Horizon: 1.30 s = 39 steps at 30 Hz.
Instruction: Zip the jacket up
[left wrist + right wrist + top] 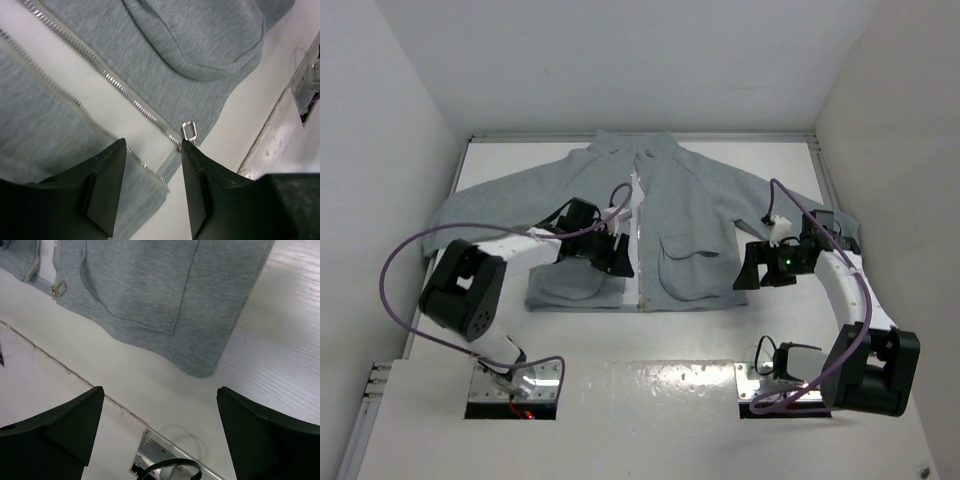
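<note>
**A:** Where is the jacket (690, 200) placed, as seen from above?

**B:** It is laid flat on the white worktop (650, 335), with the collar toward the far edge, the hem toward the near edge, and the sleeves spread toward the left and right edges. The front is seen unzipped. A strip of worktop is exposed between the two panels.

**A:** What is added by the left wrist view?

**B:** Detail that is lost from above. Two rows of zipper teeth (115, 82) are shown running apart. A small metal zipper pull (189, 131) is seen at the hem end of the row on the panel with the rounded pocket flap (200, 50). The left gripper (152, 145) is shown partly open, and nothing is clamped between its fingers. The pull lies just beside one fingertip. Whether it is touched cannot be told.

**A:** And the right gripper (750, 270)?

**B:** From above it is seen over the lower outer corner of the right-hand panel, near the sleeve. How wide it is spread is better judged in its own view: its fingers are set far apart at the lower corners, and nothing is held. Beyond them a patch pocket (135, 295), the rounded hem corner (200, 371) and bare worktop are shown. The pull is caught there too, small and well apart from those fingers.
</note>
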Available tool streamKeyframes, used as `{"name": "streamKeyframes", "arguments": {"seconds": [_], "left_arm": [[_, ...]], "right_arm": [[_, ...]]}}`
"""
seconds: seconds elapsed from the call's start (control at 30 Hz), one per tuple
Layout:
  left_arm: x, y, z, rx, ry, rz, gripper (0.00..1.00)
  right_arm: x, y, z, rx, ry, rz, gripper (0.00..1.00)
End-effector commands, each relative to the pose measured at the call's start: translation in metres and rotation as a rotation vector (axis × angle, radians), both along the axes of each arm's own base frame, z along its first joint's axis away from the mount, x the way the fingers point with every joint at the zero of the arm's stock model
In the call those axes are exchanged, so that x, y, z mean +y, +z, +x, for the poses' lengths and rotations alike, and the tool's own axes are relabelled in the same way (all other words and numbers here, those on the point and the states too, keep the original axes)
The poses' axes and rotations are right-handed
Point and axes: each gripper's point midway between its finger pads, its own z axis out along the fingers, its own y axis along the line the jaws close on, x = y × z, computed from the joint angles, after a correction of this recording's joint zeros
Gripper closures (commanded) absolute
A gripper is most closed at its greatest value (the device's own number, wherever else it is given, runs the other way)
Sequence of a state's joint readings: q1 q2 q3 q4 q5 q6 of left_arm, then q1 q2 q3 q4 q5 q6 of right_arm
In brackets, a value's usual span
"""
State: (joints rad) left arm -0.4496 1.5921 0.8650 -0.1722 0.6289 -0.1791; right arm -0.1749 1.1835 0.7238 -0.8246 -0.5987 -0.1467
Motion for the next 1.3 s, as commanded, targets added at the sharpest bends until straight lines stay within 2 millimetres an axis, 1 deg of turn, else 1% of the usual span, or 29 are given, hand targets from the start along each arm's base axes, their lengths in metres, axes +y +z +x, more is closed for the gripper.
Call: {"name": "streamKeyframes", "arguments": {"seconds": [0.0, 0.03, 0.07, 0.1, 0.13, 0.17, 0.33, 0.37, 0.4, 0.43, 0.47, 0.53, 0.57, 0.6, 0.67, 0.7, 0.77, 0.8, 0.83, 0.9, 0.93, 0.97, 1.0, 1.03, 1.07, 1.13, 1.2, 1.23, 1.27], "left_arm": [[-0.028, 0.003, 0.004, 0.044, -0.048, -0.108, 0.47], [-0.033, 0.001, 0.001, 0.062, -0.059, -0.112, 0.51], [-0.036, 0.000, 0.006, 0.066, -0.052, -0.117, 0.52], [-0.037, -0.007, 0.006, 0.090, -0.056, -0.113, 0.54], [-0.040, -0.003, 0.010, 0.078, -0.052, -0.124, 0.54], [-0.044, -0.007, 0.011, 0.094, -0.055, -0.121, 0.54], [-0.048, -0.022, 0.016, 0.147, -0.034, -0.111, 0.54], [-0.049, -0.019, 0.019, 0.138, -0.035, -0.116, 0.54], [-0.052, -0.024, 0.015, 0.152, -0.043, -0.108, 0.54], [-0.053, -0.027, 0.020, 0.151, -0.029, -0.104, 0.53], [-0.056, -0.027, 0.016, 0.152, -0.041, -0.103, 0.53], [-0.055, -0.036, 0.021, 0.161, -0.013, -0.078, 0.53], [-0.055, -0.037, 0.023, 0.158, -0.007, -0.072, 0.53], [-0.057, -0.041, 0.019, 0.167, -0.015, -0.066, 0.53], [-0.053, -0.046, 0.022, 0.176, 0.024, -0.038, 0.53], [-0.051, -0.050, 0.020, 0.187, 0.040, -0.025, 0.53], [-0.047, -0.042, 0.022, 0.163, 0.071, -0.019, 0.53], [-0.043, -0.042, 0.018, 0.170, 0.083, -0.013, 0.53], [-0.042, -0.039, 0.019, 0.151, 0.090, -0.014, 0.53], [-0.038, -0.030, 0.014, 0.139, 0.104, -0.021, 0.53], [-0.038, -0.026, 0.017, 0.129, 0.123, -0.020, 0.53], [-0.035, -0.027, 0.018, 0.115, 0.136, -0.014, 0.53], [-0.033, -0.027, 0.015, 0.116, 0.136, -0.013, 0.53], [-0.033, -0.022, 0.018, 0.104, 0.154, -0.014, 0.52], [-0.030, -0.026, 0.016, 0.109, 0.160, -0.002, 0.52], [-0.032, -0.027, 0.015, 0.111, 0.165, 0.002, 0.51], [-0.030, -0.036, 0.014, 0.132, 0.178, 0.020, 0.51], [-0.037, -0.035, 0.016, 0.131, 0.174, 0.013, 0.51], [-0.039, -0.042, 0.020, 0.143, 0.174, 0.022, 0.51]], "right_arm": [[0.005, 0.017, 0.012, -0.038, 0.011, 0.039, 0.06], [0.005, 0.016, 0.012, -0.030, 0.015, 0.046, 0.06], [0.005, 0.016, 0.012, -0.031, 0.015, 0.047, 0.06], [0.006, 0.017, 0.012, -0.032, 0.016, 0.051, 0.06], [0.006, 0.016, 0.012, -0.031, 0.015, 0.052, 0.06], [0.006, 0.017, 0.013, -0.037, 0.014, 0.052, 0.06], [0.007, 0.017, 0.011, -0.027, 0.012, 0.058, 0.06], [0.007, 0.017, 0.011, -0.025, 0.013, 0.059, 0.07], [0.008, 0.019, 0.013, -0.034, 0.016, 0.062, 0.07], [0.008, 0.018, 0.012, -0.027, 0.013, 0.062, 0.07], [0.008, 0.018, 0.012, -0.026, 0.015, 0.062, 0.07], [0.009, 0.019, 0.012, -0.026, 0.018, 0.066, 0.07], [0.007, 0.019, 0.012, -0.026, 0.015, 0.063, 0.07], [0.008, 0.019, 0.011, -0.023, 0.015, 0.064, 0.07], [0.008, 0.019, 0.011, -0.025, 0.016, 0.062, 0.07], [0.008, 0.019, 0.012, -0.028, 0.014, 0.063, 0.07], [0.007, 0.019, 0.013, -0.030, 0.012, 0.061, 0.07], [0.008, 0.018, 0.011, -0.025, 0.012, 0.063, 0.07], [0.008, 0.017, 0.011, -0.023, 0.012, 0.064, 0.07], [0.008, 0.018, 0.011, -0.028, 0.011, 0.067, 0.07], [0.008, 0.017, 0.011, -0.025, 0.010, 0.066, 0.07], [0.008, 0.017, 0.012, -0.028, 0.009, 0.069, 0.07], [0.009, 0.017, 0.012, -0.026, 0.009, 0.071, 0.07], [0.009, 0.017, 0.012, -0.025, 0.007, 0.071, 0.07], [0.009, 0.017, 0.013, -0.027, 0.012, 0.072, 0.07], [0.009, 0.019, 0.013, -0.026, 0.012, 0.072, 0.07], [0.009, 0.018, 0.012, -0.022, 0.009, 0.073, 0.07], [0.009, 0.017, 0.012, -0.019, 0.009, 0.073, 0.07], [0.009, 0.016, 0.012, -0.016, 0.009, 0.073, 0.07]]}}
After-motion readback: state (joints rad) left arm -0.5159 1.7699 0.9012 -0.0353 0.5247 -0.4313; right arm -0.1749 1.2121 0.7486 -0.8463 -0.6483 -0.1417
